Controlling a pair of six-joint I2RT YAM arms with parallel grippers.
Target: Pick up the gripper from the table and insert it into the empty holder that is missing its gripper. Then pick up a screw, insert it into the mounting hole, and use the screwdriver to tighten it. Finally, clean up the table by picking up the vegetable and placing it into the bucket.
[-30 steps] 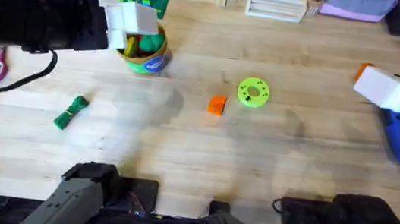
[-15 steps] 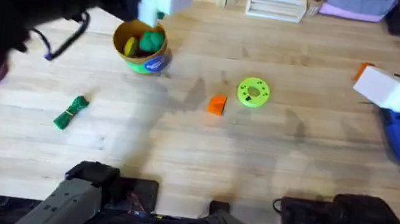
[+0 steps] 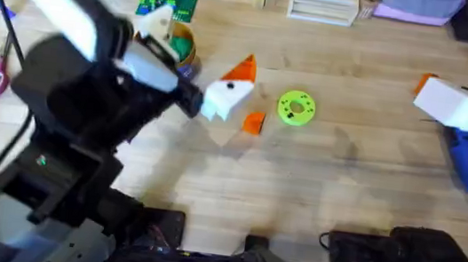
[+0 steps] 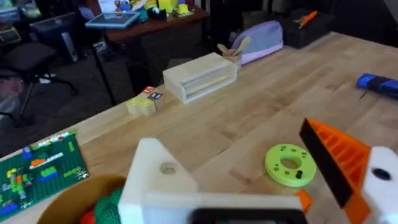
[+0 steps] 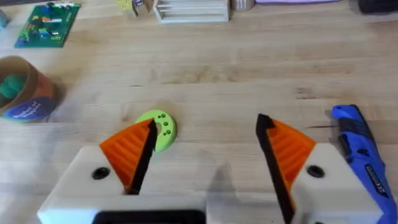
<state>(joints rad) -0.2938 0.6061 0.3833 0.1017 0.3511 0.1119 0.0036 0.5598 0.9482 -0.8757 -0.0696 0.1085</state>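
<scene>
Now the left gripper (image 3: 221, 94) hangs spread and empty over mid-table, one finger a bare white holder (image 4: 163, 180). The orange gripper (image 3: 254, 123) lies just at its five o'clock, beside the lime disc (image 3: 297, 107). It looks light, stiff and ribbed; pinching its flat sides seems safest. The right gripper (image 5: 205, 155) is parted, empty.

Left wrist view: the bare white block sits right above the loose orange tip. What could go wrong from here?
1. The left gripper hangs close to the small orange ribbed plastic wedge; a low pass could knock it into the round lime-green disc.
2. The tipless white plastic holder is that gripper's own finger, so it probably cannot fit the wedge itself.
</scene>
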